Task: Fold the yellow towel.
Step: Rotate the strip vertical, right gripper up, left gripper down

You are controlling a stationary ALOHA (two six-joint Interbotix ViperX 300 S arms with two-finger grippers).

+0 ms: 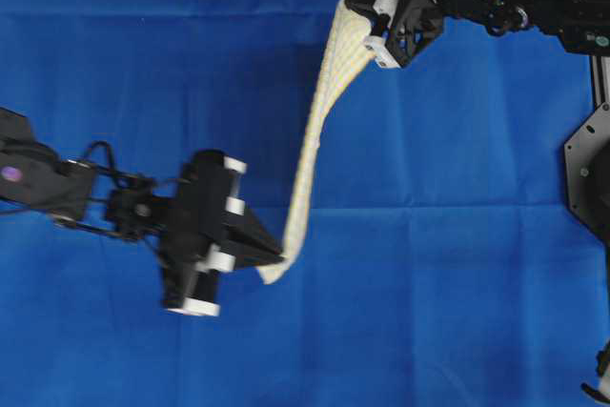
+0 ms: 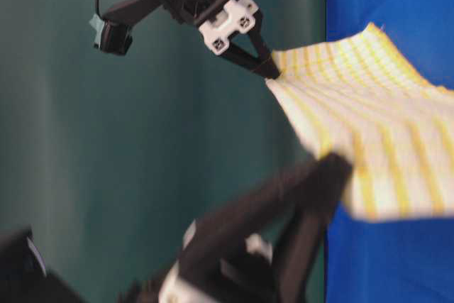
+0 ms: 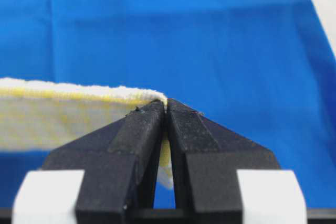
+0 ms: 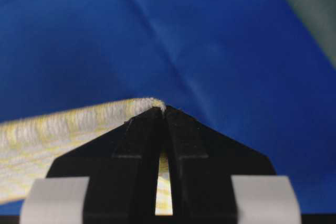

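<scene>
The yellow towel (image 1: 319,111), yellow-and-white checked, hangs lifted off the table, stretched edge-on between my two grippers in the overhead view. My left gripper (image 1: 282,256) is shut on its near corner at lower centre. My right gripper (image 1: 348,9) is shut on the far corner at the top. In the table-level view the yellow towel (image 2: 369,125) spreads rightward from the right gripper (image 2: 271,72). The left wrist view shows the towel's hem (image 3: 79,94) pinched at the tips of the left gripper (image 3: 166,104). The right wrist view shows the same at the right gripper (image 4: 164,108), cloth (image 4: 63,129) trailing left.
A large plain blue cloth (image 1: 457,235) covers the whole table under the towel. Black fixed hardware (image 1: 589,169) stands along the right edge in the overhead view. A dark green wall (image 2: 106,175) fills the left of the table-level view.
</scene>
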